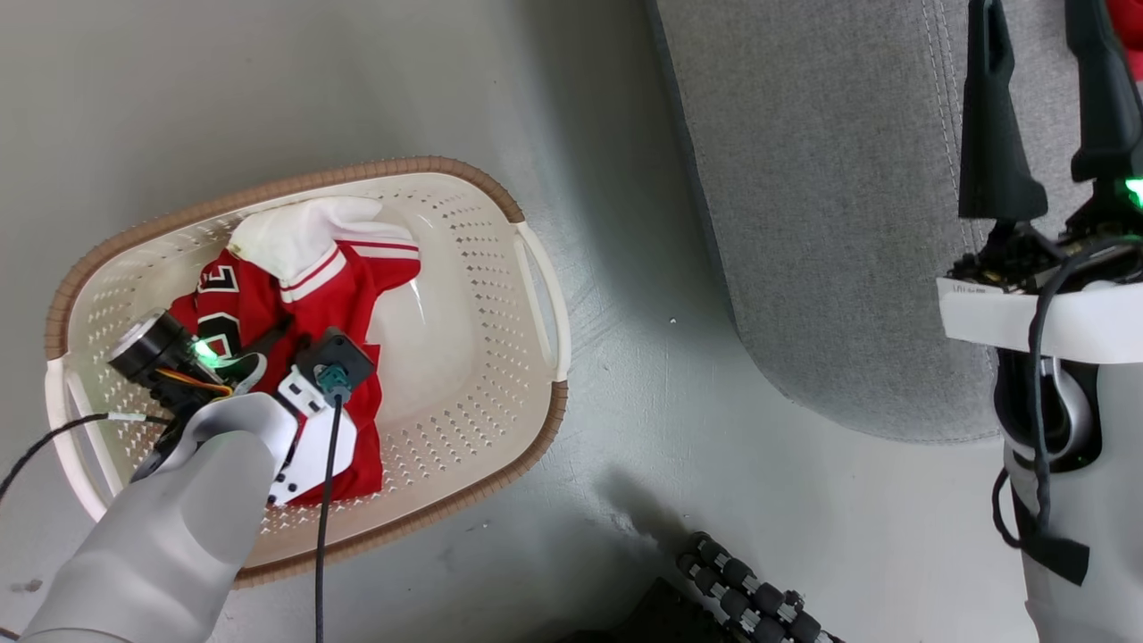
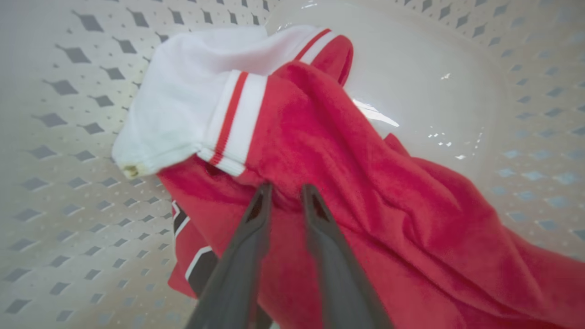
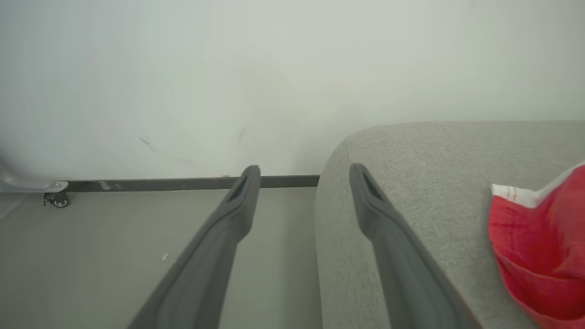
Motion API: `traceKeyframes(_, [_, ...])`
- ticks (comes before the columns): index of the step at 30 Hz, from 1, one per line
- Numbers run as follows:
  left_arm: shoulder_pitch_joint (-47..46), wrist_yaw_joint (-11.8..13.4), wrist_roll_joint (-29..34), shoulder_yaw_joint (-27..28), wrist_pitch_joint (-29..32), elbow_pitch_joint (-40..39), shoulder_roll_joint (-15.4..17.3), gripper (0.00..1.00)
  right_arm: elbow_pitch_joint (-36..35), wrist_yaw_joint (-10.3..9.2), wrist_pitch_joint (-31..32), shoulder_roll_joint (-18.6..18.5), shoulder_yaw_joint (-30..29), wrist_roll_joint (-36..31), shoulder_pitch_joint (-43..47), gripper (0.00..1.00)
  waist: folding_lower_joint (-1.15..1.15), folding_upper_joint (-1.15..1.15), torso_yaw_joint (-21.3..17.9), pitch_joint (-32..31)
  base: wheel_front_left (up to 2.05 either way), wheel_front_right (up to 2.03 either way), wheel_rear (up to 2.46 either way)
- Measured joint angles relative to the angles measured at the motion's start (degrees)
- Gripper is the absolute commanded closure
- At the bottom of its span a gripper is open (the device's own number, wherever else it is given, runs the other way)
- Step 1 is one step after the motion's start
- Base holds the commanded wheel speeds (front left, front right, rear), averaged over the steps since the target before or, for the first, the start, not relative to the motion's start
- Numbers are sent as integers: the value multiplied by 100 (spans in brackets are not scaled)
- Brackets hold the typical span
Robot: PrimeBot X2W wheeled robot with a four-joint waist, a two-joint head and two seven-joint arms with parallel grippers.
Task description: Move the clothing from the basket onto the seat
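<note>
The red garment [image 2: 365,192] lies crumpled in the basket [image 1: 464,384], toward its left half, with a white sleeve folded over the top and the lettered part showing at the left. The basket stands on the floor [image 1: 643,402], just beside the seat [image 1: 830,223] but not touching it.

Your left gripper [image 2: 288,192] is down inside the basket. Its two fingers are closing on a ridge of the red cloth, just below the striped cuff. You cannot tell from here how deep the bite will be.

So you are at the grasp, and the carry has not begun. The next move calls for a straight lift, high enough that the trailing hem clears the brown rim. If the hem snags, the light basket may well come up with it. After that, swing right over the cushion before you let go.

Your right gripper [image 3: 304,171] hangs over the seat's edge with its fingers spread wide, holding nothing. A second red garment [image 3: 539,256] already rests on the cushion beside it, so set this one down next to that.
</note>
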Motion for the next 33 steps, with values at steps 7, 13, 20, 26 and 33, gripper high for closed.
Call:
traceKeyframes(7, [-1, 38, 10, -66, 43, 103, -44, 100, 31, 0, -22, 0, -11, 33, -95, 0, 0, 0, -42, 38, 0, 0, 0])
traceKeyframes(13, [-9, 34, 18, -118, 40, 108, -127, 100, 97, 0, -23, 0, -77, 30, -95, 0, 0, 0, -20, 24, 0, 0, 0])
traceKeyframes(20, [-18, 22, 42, -171, -68, 90, -275, 100, 159, 0, -23, 0, -90, 30, -115, 0, 0, 0, 59, -43, 0, 0, 0])
traceKeyframes(26, [-21, -18, 40, -191, -182, 29, -339, 100, 199, 0, -23, 0, -81, -11, -147, 0, 0, 0, 167, -144, 0, 0, 0])
traceKeyframes(33, [-21, -69, -42, -188, -409, -133, -442, 100, 224, 0, -23, -2, -157, -194, -235, 0, 0, 0, 318, -324, 0, 0, 0])
